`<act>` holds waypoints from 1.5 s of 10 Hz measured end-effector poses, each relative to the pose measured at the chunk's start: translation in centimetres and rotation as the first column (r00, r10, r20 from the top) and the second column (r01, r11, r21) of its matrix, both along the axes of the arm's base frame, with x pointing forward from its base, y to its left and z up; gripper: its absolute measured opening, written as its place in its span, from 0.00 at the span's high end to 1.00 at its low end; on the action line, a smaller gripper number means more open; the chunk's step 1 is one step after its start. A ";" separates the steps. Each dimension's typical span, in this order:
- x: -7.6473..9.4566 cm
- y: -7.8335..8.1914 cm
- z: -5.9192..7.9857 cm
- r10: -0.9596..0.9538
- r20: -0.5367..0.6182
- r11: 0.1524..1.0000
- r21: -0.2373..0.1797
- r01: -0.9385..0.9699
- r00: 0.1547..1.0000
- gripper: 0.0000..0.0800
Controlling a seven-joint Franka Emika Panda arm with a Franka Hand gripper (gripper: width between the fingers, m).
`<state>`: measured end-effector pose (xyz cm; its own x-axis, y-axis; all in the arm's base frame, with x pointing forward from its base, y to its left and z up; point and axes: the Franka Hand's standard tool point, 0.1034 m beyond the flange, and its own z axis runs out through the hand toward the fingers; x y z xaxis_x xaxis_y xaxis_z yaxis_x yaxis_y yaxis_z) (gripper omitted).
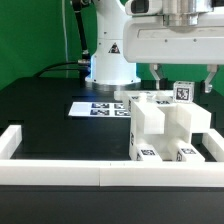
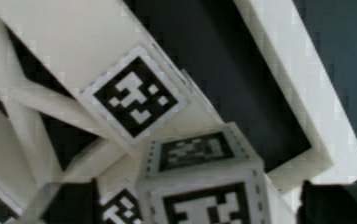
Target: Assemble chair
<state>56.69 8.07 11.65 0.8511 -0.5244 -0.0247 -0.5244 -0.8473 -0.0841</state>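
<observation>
Black matte tabletop (image 1: 40,110) before a green wall (image 1: 30,40), fenced at the lower edge and lower left of the exterior view by long white border rails (image 1: 60,172). At mid-frame lies the thin flat white marker board (image 1: 95,107), with the white moulded robot base (image 1: 108,55) standing behind it.

Right of centre in the exterior view stands the partly built chair (image 1: 165,125), a cluster of chunky white plastic blocks carrying small black-and-white square tags, set just inside the front rail. From its rear rises a small white cube with a tag on the face toward the camera.

In the upper right of that frame the two-finger grey-and-white gripper (image 1: 183,80) hangs directly over this cube. Its jaws stand wide apart, one on each side of the piece with a visible gap to each, so nothing is grasped. The wrist view shows tagged white block faces (image 2: 201,150) and slotted white parts close beneath the camera; the dark fingertips show at the lower left and lower right.

Step in hand, as judged: approach to a grasp on the cube, either to seat it more firmly or to reposition it within the assembly; which of the two cannot be told. The next move calls for an even closure on its flat sides, without nudging the neighbouring blocks out of their joints.
</observation>
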 end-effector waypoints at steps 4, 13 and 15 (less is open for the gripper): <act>0.0 0.0 0.0 0.000 0.000 1.000 0.000 0.000 1.000 0.64; 0.0 0.1 0.0 -0.401 -0.038 0.916 0.007 0.402 0.915 0.64; 0.0 0.1 0.0 -0.503 -0.048 0.864 0.005 0.503 0.863 0.64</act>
